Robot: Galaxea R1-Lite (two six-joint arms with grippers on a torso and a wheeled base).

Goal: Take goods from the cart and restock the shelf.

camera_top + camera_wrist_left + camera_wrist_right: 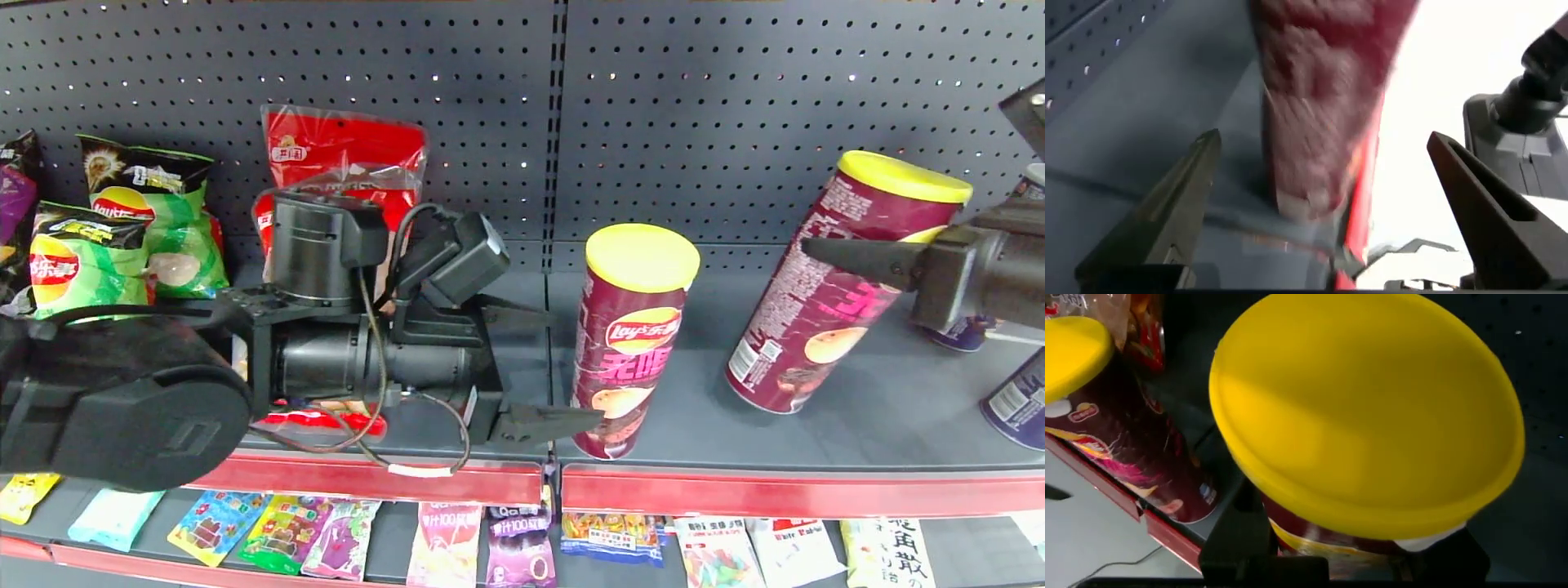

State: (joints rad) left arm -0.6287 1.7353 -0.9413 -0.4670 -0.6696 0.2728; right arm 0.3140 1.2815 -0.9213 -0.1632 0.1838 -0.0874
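A maroon chips can with a yellow lid (633,343) stands upright near the front edge of the grey shelf (882,425). My left gripper (571,367) lies along the shelf, open, its two fingers reaching just to that can's left side; the can (1323,106) shows blurred ahead of the spread fingers (1167,220). A second, similar chips can (824,286) leans tilted farther right, base above the shelf. My right gripper (833,249) is shut on its upper part, one finger across its front. Its yellow lid (1364,408) looms close, with the standing can (1094,400) beyond.
Green chip bags (122,237) and a red bag (343,155) sit at the shelf's left, behind my left arm. Dark blue cans (1016,400) stand at the far right. The pegboard back wall (694,98) is close. Below the red shelf lip (775,490) hang several candy packets (522,547).
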